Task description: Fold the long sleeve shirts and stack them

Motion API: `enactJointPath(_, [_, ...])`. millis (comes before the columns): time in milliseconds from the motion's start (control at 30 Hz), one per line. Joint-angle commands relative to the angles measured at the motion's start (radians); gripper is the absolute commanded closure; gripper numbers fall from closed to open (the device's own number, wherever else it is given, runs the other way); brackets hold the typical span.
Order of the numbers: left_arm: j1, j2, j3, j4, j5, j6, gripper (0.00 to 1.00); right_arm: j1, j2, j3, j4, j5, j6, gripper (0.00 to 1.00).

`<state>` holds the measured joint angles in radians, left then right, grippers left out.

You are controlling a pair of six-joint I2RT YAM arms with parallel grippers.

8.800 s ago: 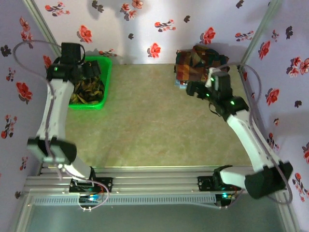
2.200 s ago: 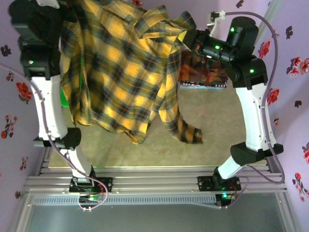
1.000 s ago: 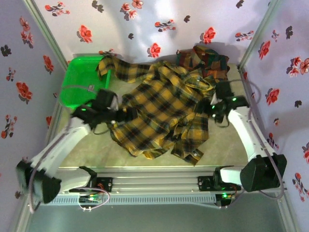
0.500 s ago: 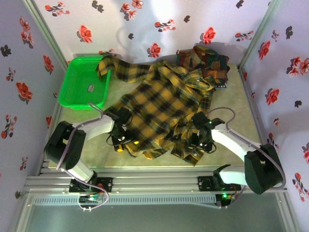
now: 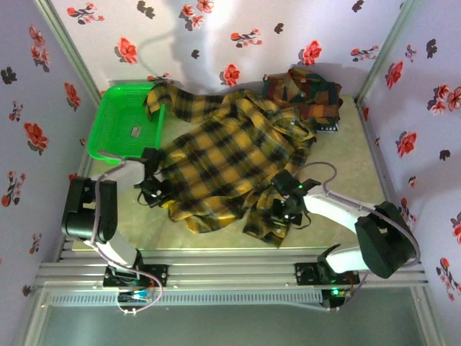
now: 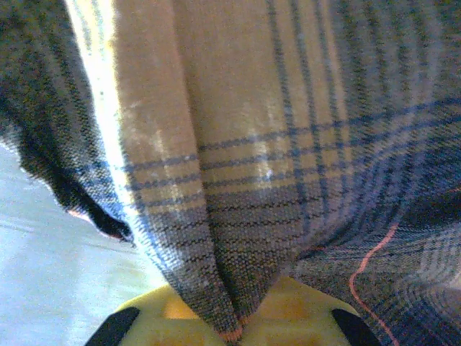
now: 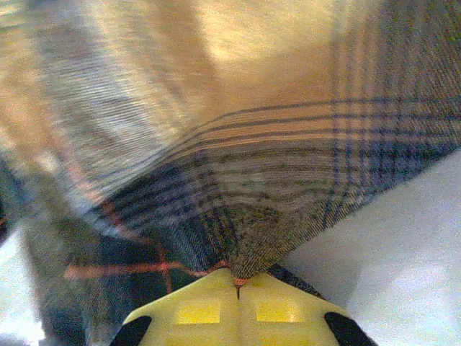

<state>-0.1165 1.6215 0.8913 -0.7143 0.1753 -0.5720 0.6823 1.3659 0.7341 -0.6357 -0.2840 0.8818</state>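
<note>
A mustard-yellow and black check long sleeve shirt lies spread and rumpled across the table, one sleeve draped over the basket's corner. My left gripper is at the shirt's near-left edge, shut on a fold of its cloth, which is pinched between the yellow fingertips. My right gripper is at the near-right hem, shut on a point of the cloth just above the joined fingertips. Other long sleeve shirts, red, orange and dark green check, sit folded in a pile at the back right.
A green plastic basket stands at the back left against the flowered wall. Bare table lies to the right of the spread shirt and along the near edge, in front of the arm bases. Flowered walls close in three sides.
Both grippers have shut on the yellow shirt's near edge. Both arms have moved left, the left one also away from the near edge, and the shirt's near part has shifted left with them.
</note>
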Motion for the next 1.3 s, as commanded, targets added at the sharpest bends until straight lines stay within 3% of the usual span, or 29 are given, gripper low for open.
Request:
enactJointPath(0, [0.061, -0.004, 0.024, -0.081, -0.157, 0.126, 0.93, 0.112, 0.001, 0.165, 0.010, -0.239, 0.112, 1.00])
enactJointPath(100, [0.117, -0.003, 0.040, -0.087, -0.168, 0.127, 0.86, 0.201, 0.027, 0.264, 0.012, -0.337, 0.177, 0.94])
enactJointPath(200, [0.138, -0.027, 0.070, -0.103, -0.180, 0.103, 0.58, 0.224, 0.052, 0.335, -0.009, -0.396, 0.185, 0.58])
enactJointPath(300, [0.136, -0.097, 0.114, -0.160, -0.196, 0.070, 0.38, 0.152, 0.057, 0.483, -0.135, -0.409, 0.091, 0.34])
enactJointPath(433, [0.120, -0.251, 0.136, -0.256, -0.200, 0.006, 0.27, -0.044, 0.084, 0.737, -0.312, -0.441, -0.064, 0.24])
enactJointPath(500, [0.093, -0.329, 0.147, -0.304, -0.200, -0.026, 0.26, -0.144, 0.145, 0.905, -0.483, -0.349, -0.240, 0.23])
enactJointPath(600, [0.007, -0.431, 0.134, -0.298, -0.157, -0.109, 0.25, -0.243, 0.299, 1.117, -0.733, -0.030, -0.498, 0.23])
enactJointPath(633, [-0.040, -0.452, 0.119, -0.279, -0.134, -0.146, 0.25, -0.265, 0.357, 1.163, -0.767, 0.136, -0.551, 0.25])
enactJointPath(733, [-0.186, -0.458, 0.071, -0.188, -0.094, -0.283, 0.25, -0.339, 0.486, 1.169, -0.705, 0.389, -0.637, 0.37])
enactJointPath(833, [-0.320, -0.379, 0.002, -0.040, -0.088, -0.395, 0.25, -0.438, 0.598, 1.095, -0.553, 0.389, -0.646, 0.49])
enactJointPath(900, [-0.348, -0.308, -0.025, 0.035, -0.101, -0.433, 0.25, -0.461, 0.641, 1.049, -0.471, 0.438, -0.668, 0.49])
enactJointPath(1067, [-0.354, -0.140, -0.044, 0.113, -0.185, -0.454, 0.26, -0.500, 0.686, 0.940, -0.345, 0.495, -0.668, 0.53])
enactJointPath(1167, [-0.334, -0.057, -0.055, 0.107, -0.244, -0.441, 0.26, -0.528, 0.681, 0.822, -0.255, 0.522, -0.620, 0.65])
enactJointPath(1267, [-0.308, -0.002, -0.061, 0.091, -0.290, -0.404, 0.27, -0.562, 0.659, 0.698, -0.178, 0.466, -0.539, 0.81])
